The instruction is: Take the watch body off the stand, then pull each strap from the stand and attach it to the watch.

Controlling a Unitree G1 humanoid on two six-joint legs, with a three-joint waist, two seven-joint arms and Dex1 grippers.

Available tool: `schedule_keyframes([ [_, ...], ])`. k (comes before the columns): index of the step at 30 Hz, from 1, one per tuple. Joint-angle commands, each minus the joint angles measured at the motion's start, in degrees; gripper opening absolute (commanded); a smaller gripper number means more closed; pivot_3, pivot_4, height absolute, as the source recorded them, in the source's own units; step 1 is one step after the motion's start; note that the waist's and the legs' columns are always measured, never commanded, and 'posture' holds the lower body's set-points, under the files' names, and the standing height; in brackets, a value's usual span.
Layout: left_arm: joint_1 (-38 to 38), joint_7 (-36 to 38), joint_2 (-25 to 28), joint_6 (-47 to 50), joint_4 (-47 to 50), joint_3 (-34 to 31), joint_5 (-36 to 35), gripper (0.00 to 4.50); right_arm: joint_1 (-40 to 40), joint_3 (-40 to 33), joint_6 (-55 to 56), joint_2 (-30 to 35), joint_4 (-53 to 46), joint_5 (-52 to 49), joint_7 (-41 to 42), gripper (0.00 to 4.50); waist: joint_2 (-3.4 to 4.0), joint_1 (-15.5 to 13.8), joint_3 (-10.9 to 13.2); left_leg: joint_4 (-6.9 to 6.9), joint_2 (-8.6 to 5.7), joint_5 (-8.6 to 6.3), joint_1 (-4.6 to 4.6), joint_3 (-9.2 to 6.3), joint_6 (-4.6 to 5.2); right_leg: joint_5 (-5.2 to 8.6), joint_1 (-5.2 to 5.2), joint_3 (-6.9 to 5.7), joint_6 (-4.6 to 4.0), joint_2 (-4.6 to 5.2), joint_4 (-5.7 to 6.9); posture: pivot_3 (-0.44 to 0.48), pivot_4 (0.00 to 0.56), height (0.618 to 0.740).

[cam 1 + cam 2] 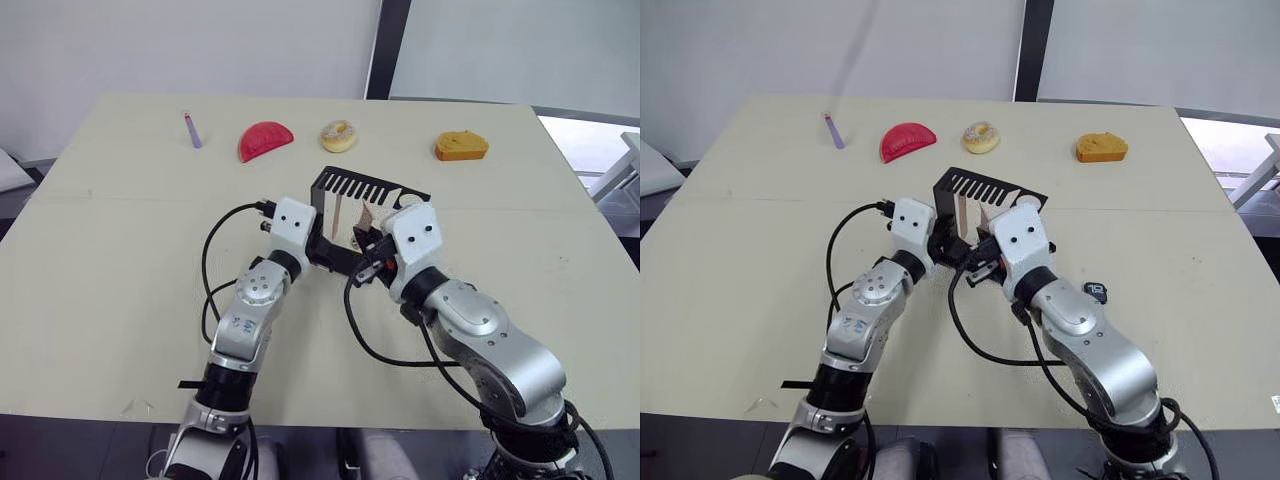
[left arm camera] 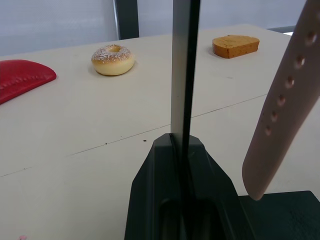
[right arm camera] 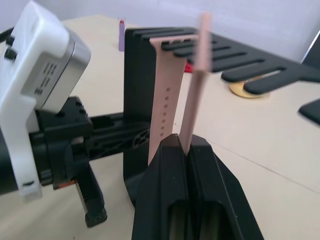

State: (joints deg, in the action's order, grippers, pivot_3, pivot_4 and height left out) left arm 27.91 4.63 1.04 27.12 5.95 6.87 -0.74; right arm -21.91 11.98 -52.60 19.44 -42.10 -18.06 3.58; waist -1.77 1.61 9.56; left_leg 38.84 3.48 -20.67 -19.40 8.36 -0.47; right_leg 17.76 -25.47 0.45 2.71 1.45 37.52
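The black stand (image 1: pixel 345 185) rests at the table's middle, its slotted top arm pointing right. My left gripper (image 2: pixel 182 140) is shut on the stand's thin upright (image 2: pixel 185 75). One pink strap (image 3: pixel 162 95), with holes, hangs from the slotted arm. My right gripper (image 3: pixel 184 140) is shut on the other strap (image 3: pixel 196 80), seen edge-on, whose upper end reaches the level of the slotted arm. The watch body (image 1: pixel 1096 291) lies on the table to the right of my right arm, screen up.
Along the far side of the table (image 1: pixel 120 300) lie a purple stick (image 1: pixel 192 130), a red slice (image 1: pixel 265 140), a doughnut (image 1: pixel 338 135) and an orange cake piece (image 1: pixel 461 146). Black cables loop from both wrists onto the tabletop.
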Motion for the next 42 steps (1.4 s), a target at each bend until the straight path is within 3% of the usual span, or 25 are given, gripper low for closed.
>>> schedule_keyframes([
  [1, 1.32, -0.12, -0.62, -1.16, 1.72, 0.2, 0.29, 0.0, 1.9, -3.06, 0.17, 2.81, -4.35, -1.88, 4.77, 0.04, 0.0, -0.02, 0.0, 0.0, 0.0, 0.0, -0.01, 0.0, 0.01, 0.0, 0.0, 0.0, 0.0, 0.0, -0.01, 0.0, 0.15, 0.737],
  [7, 0.54, 1.28, 0.26, 0.1, 2.92, 0.68, -0.03, 0.0, 6.69, -7.98, -0.9, 6.15, -6.62, -6.35, 9.93, 0.04, 0.0, -0.03, 0.0, 0.0, 0.0, -0.01, -0.01, -0.01, 0.01, 0.0, 0.0, 0.01, 0.0, -0.01, -0.03, 0.0, 0.15, 0.737],
  [10, -0.13, 3.04, 1.11, 0.4, 4.73, 0.69, -0.96, 0.91, 8.5, -10.5, -1.11, 7.52, -7.23, -8.76, 12.33, 0.0, 0.0, -0.02, 0.0, 0.0, 0.0, -0.01, -0.01, -0.01, 0.01, 0.0, 0.01, 0.01, 0.0, 0.0, -0.02, 0.0, 0.15, 0.737],
  [13, -1.16, 5.35, 2.69, 1.78, 7.04, 0.65, -1.96, 2.35, 9.29, -12.53, -0.87, 8.84, -7.19, -11.13, 14.65, 0.0, 0.0, 0.03, 0.0, -0.01, 0.0, -0.01, 0.0, -0.01, 0.01, 0.0, 0.0, 0.01, 0.0, -0.01, -0.02, 0.0, 0.15, 0.737],
  [17, -4.17, 14.15, 10.99, 6.17, 12.11, -2.65, -6.94, 4.34, 9.12, -16.88, -0.5, 12.35, -5.18, -17.9, 21.88, 0.0, 0.02, 0.33, 0.01, -0.06, 0.02, -0.02, 0.06, 0.01, 0.0, 0.01, 0.01, 0.04, -0.02, -0.03, 0.01, 0.0, 0.15, 0.737],
  [18, -4.4, 15.56, 12.4, 6.74, 12.53, -3.13, -7.94, 4.47, 9.03, -17.25, -0.34, 13.13, -4.67, -18.65, 22.82, 0.0, 0.02, 0.27, 0.01, -0.05, 0.03, -0.01, 0.08, 0.01, -0.01, 0.02, 0.01, 0.03, -0.04, -0.03, 0.03, 0.0, 0.15, 0.737],
  [22, -4.61, 22.07, 17.2, 9.98, 12.67, -6.92, -14.31, 4.47, 8.82, -17.96, 0.67, 15.69, -2.6, -20.97, 26.74, 0.0, 0.01, -0.03, 0.01, -0.02, 0.01, -0.03, 0.06, -0.01, 0.01, 0.03, 0.03, 0.01, -0.05, 0.0, 0.0, 0.0, 0.15, 0.737],
  [26, -5.41, 34.78, 22.91, 20.3, 13.13, -14.72, -31.42, 4.47, 8.12, -20.22, -0.79, 15.26, 0.13, -28.25, 30.07, 0.0, 0.02, 0.15, 0.03, -0.04, 0.03, -0.04, 0.01, -0.04, 0.02, 0.03, 0.02, -0.03, -0.05, -0.01, -0.04, 0.0, 0.15, 0.737],
  [28, -4.66, 43.1, 27.6, 26.71, 13.9, -16.21, -41.2, 4.47, 7.23, -20.64, -1.37, 15.63, 1.69, -31.94, 32.04, 0.0, 0.02, 0.29, 0.04, -0.04, 0.06, -0.04, 0.03, -0.03, 0.01, 0.04, 0.0, -0.03, -0.06, -0.02, -0.01, 0.0, 0.15, 0.737],
  [30, -3.4, 46.92, 29.99, 30.25, 14.05, -16.35, -46.81, 4.47, 6.3, -20.69, -2.04, 16.0, 2.96, -35.2, 33.35, 0.0, 0.04, 0.22, 0.05, 0.01, 0.06, -0.04, 0.03, -0.04, 0.0, 0.05, 0.01, -0.04, -0.08, -0.02, 0.0, 0.0, 0.15, 0.737],
  [34, 1.14, 45.41, 26.87, 34.16, 11.85, -16.32, -54.11, 4.47, 4.4, -19.95, -4.57, 16.7, 5.23, -41.9, 34.87, 0.0, 0.03, -0.15, 0.05, 0.09, 0.01, -0.06, 0.0, -0.11, 0.04, 0.03, 0.08, -0.06, -0.05, 0.02, -0.02, 0.0, 0.15, 0.737],
  [38, 3.07, 45.85, 24.4, 34.59, 11.27, -12.91, -55.68, 3.24, 2.45, -17.68, -6.0, 17.24, 6.27, -44.63, 35.52, 0.0, 0.04, 0.12, 0.05, 0.07, 0.02, -0.12, -0.05, -0.12, 0.06, 0.02, 0.06, -0.06, -0.02, 0.01, -0.09, 0.0, 0.15, 0.737],
  [42, 3.22, 45.85, 23.08, 33.85, 11.7, -11.03, -56.25, 3.24, 1.62, -16.66, -6.38, 16.91, 7.11, -45.75, 34.55, 0.0, 0.04, 0.3, 0.05, 0.07, 0.05, -0.09, -0.02, -0.1, 0.01, 0.03, 0.04, -0.03, -0.03, -0.02, -0.05, 0.0, 0.15, 0.737],
])
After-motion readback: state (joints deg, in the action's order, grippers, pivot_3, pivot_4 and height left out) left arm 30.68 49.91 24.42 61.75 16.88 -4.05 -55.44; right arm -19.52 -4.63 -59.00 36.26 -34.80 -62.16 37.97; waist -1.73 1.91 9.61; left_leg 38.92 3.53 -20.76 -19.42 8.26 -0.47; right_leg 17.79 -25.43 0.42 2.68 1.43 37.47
